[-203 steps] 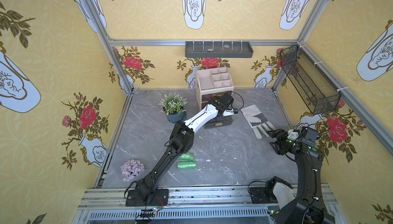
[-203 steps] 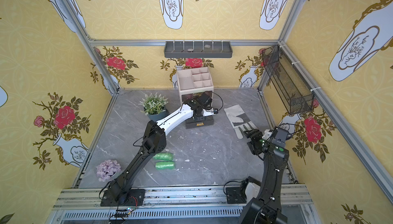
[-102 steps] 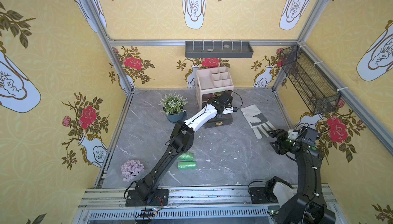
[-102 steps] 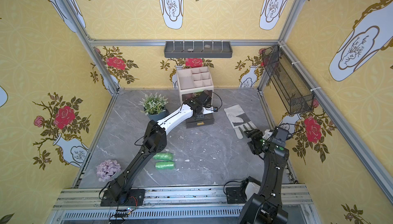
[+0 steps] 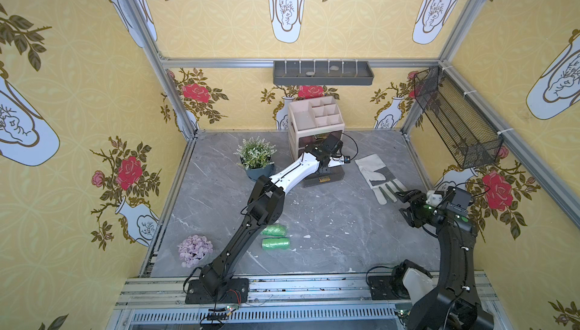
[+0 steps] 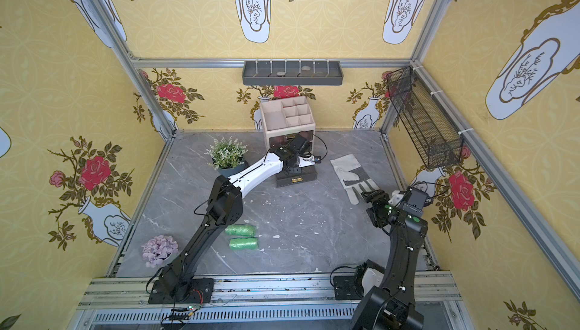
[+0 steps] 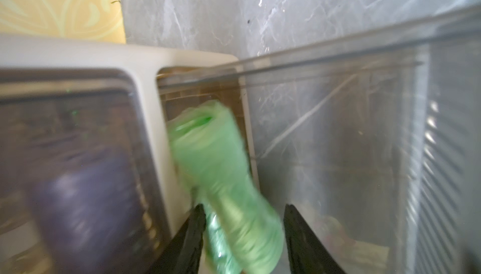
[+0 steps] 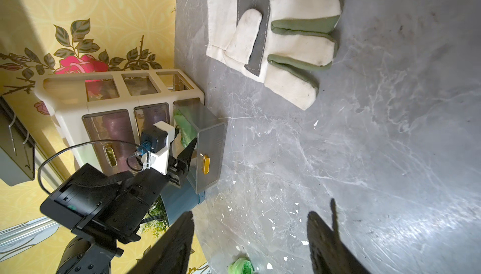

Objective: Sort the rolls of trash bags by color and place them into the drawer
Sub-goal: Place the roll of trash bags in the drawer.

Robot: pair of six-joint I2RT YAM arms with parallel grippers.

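The left claw [image 7: 244, 207] reaches into the open drawer [image 8: 210, 139] of the beige organizer [image 5: 309, 121]. Its jaws are parted around a green roll [image 7: 216, 160] that tilts over the drawer's inner end, and blur hides whether they pinch it. The drawer has smoky clear walls and a gold handle [image 8: 205, 164]. Lilac rolls [image 8: 114, 132] show behind the smoky fronts of the two shut drawers beside it. Two more green rolls [image 5: 275, 230] lie side by side on the table [image 5: 329, 218], next to the left arm. The right claw [image 8: 251, 215] hangs open and empty above the table, near a work glove [image 5: 375, 174].
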